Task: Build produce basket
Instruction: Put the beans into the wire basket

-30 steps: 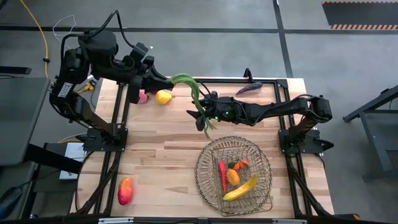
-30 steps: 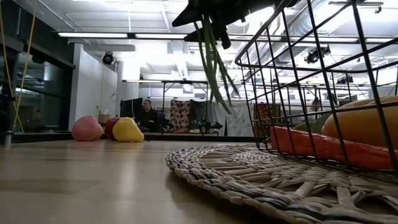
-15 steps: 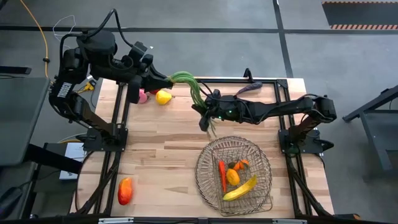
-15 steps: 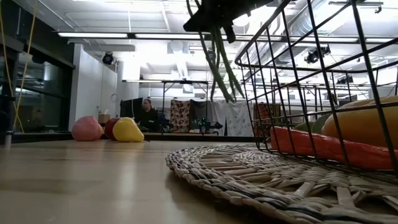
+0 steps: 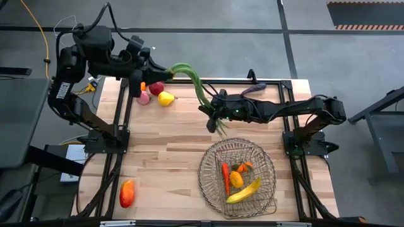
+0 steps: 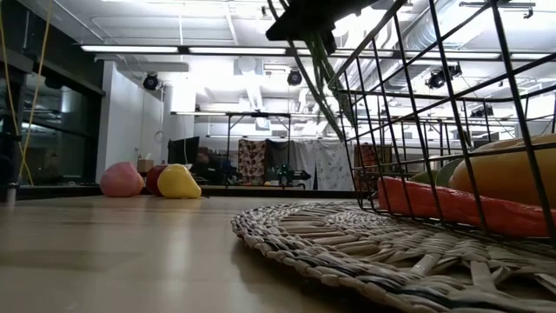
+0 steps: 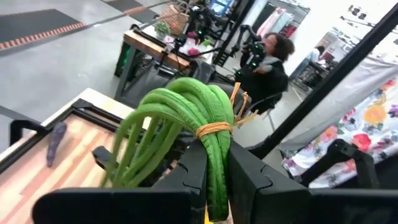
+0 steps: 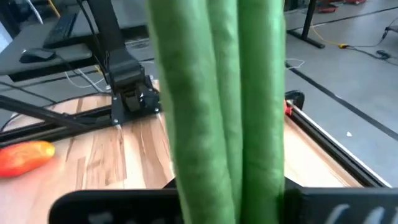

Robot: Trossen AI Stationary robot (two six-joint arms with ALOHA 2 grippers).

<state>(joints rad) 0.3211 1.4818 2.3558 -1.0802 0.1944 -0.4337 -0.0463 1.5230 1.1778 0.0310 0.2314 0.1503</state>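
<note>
Roughly halfway, by my read. Going left to right in the high view: mango [image 5: 127,193] is lying alone on the desk [image 5: 164,157] near the front-left corner, well apart from both hands and not yet collected. Peach [image 5: 144,98], apple [image 5: 156,87] and pear [image 5: 166,98] are sitting clustered just below the left hand [image 5: 165,68], also waiting.

Left hand is pinching narrow on the tied end of the beans [image 5: 197,88], up in the air near the desk's back edge; the left wrist view is showing its fingers [image 7: 198,180] clamped on the bundle beside the band. Beans are arcing across to the right hand [image 5: 214,111], which is closing on their loose ends, with the stalks running straight through its grip in the right wrist view. So both hands are holding the beans at once; looks like a hand-over in progress, outcome not yet settled.

Eggplant [image 5: 252,89] is lying on the desk behind the right hand, still to go. Basket [image 5: 208,183] is sitting in front of the right hand, already holding chilli [image 5: 225,177], carrot [image 5: 245,166], orange [image 5: 236,180] and banana [image 5: 244,191].

Left to do: beans, eggplant, mango, peach, apple, pear.
</note>
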